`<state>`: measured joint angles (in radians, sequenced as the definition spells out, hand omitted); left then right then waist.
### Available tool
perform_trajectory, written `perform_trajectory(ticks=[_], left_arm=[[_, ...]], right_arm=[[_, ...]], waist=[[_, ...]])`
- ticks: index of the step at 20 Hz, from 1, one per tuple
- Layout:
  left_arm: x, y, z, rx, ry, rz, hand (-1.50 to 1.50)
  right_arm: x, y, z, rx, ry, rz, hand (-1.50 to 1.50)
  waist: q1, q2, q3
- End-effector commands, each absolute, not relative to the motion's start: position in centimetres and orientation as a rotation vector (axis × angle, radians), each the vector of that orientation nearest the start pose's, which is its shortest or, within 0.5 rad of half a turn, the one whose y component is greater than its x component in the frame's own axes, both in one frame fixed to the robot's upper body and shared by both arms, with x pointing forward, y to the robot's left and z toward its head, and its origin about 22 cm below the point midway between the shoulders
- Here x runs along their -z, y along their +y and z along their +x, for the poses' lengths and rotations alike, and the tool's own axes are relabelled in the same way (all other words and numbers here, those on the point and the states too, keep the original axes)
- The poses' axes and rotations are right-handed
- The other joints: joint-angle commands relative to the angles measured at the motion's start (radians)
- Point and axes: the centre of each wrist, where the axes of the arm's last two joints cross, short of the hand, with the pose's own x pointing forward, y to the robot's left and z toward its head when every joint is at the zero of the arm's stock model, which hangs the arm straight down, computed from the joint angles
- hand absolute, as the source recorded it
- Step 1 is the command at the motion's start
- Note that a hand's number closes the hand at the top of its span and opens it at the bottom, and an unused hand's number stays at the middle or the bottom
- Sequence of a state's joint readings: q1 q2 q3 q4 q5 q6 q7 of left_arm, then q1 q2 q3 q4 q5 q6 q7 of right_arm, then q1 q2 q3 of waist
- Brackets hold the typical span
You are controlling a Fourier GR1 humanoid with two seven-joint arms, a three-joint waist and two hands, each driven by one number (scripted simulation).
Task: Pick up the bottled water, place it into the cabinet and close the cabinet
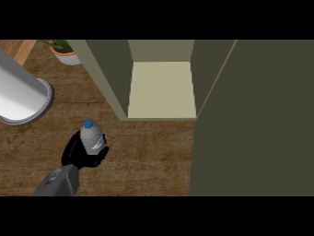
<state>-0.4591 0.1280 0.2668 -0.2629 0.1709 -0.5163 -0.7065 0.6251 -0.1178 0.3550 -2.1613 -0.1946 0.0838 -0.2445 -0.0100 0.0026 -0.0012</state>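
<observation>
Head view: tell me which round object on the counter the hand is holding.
The water bottle, clear with a blue cap, held by the left hand. The big white cylinder and the potted plant stand untouched farther back.

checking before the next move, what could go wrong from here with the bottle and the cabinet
1. The left hand is curled round the water bottle low on its body, so the blue-capped top could tip as it travels.
2. The cabinet opening is narrow, and its left wall stands between bottle and shelf; the bottle might clip it.
3. The open door fills the view's right side, and the right hand is not visible, so closing it may be awkward.
</observation>
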Motion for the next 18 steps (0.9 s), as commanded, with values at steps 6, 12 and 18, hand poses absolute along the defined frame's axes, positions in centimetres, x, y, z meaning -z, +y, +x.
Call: perform_trajectory(ticks=[6, 12, 18], left_arm=[[15.4, 31.0, 24.7, -0.401, -1.565, -0.409, 1.50], [14.8, 31.6, 24.7, -0.436, -1.557, -0.486, 1.50], [13.6, 30.4, 25.1, -0.385, -1.547, -0.527, 1.50]], right_arm=[[-4.8, -19.7, 8.8, 0.069, -1.795, 0.329, -1.50], [-4.3, -20.1, 9.6, 0.066, -1.811, 0.340, -1.50], [-5.6, -20.7, 9.7, 0.055, -1.799, 0.332, -1.50]], waist=[[-0.001, -0.002, 0.000], [0.007, -0.005, 0.001], [0.015, -0.007, 0.002]])
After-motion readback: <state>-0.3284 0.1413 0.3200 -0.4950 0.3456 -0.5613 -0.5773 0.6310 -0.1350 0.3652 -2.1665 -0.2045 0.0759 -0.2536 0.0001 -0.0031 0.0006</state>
